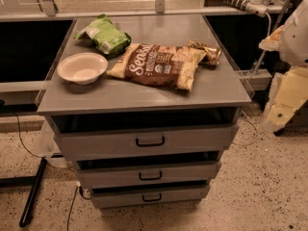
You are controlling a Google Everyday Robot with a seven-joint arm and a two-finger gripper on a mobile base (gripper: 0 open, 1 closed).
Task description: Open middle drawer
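- Middle drawer point(185, 172) is the second of three grey fronts in the cabinet point(219, 88). It sits under the widest top drawer point(192, 139) and over the narrowest bottom drawer point(185, 194).
- Its front looks pushed in, in line with its neighbours, so I judge the opening has not begun.
- A small black handle point(150, 175) sits at the centre of that front. Its long axis runs level, left to right across the picture.
- The gripper point(275, 117) hangs at the right edge of the view, at the pale yellow end of the arm point(294, 88). It is beside the cabinet's right side and higher than the middle front.
- Whether the gripper is released or clenched, I cannot tell.
- The handle lies down and to the left of the gripper, well apart from it and round the cabinet's front right corner. The drawer faces the camera, while the gripper is off to the side.
- My judgement is that the gripper must come round to the front, drop to the second handle and meet the bar square on. The pull would then run straight out from the front.
- The top and bottom handles sit directly above and below, so the wrong height would catch the wrong drawer.
- On top lie a bowl point(83, 67), a brown chip bag point(156, 65), a green bag point(103, 34) and a small wrapper point(206, 52), none hanging over the fronts.
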